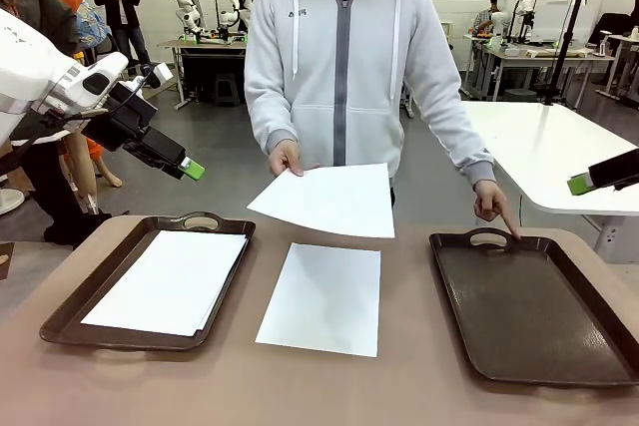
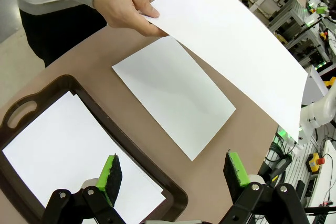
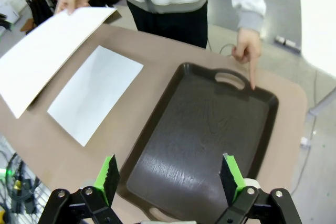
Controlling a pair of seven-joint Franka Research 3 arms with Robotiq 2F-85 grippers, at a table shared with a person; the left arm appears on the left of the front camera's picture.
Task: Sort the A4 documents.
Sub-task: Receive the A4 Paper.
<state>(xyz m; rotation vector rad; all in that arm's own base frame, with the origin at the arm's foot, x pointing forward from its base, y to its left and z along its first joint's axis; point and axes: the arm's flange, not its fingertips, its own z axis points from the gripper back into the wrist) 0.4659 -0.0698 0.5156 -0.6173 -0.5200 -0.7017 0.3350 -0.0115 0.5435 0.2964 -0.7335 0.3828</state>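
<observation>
Left gripper (image 2: 172,163), jaws spread and empty, hovers over the stacked A4 documents (image 2: 58,150) in the left tray (image 2: 176,195). Right gripper (image 3: 168,163), equally spread, hangs above the bare right tray (image 3: 199,140).

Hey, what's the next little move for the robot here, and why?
Probably ease the open right fingers toward the held sheet to take it: the person's hand offers it above the table, while the other hand points at the bare right tray.
</observation>
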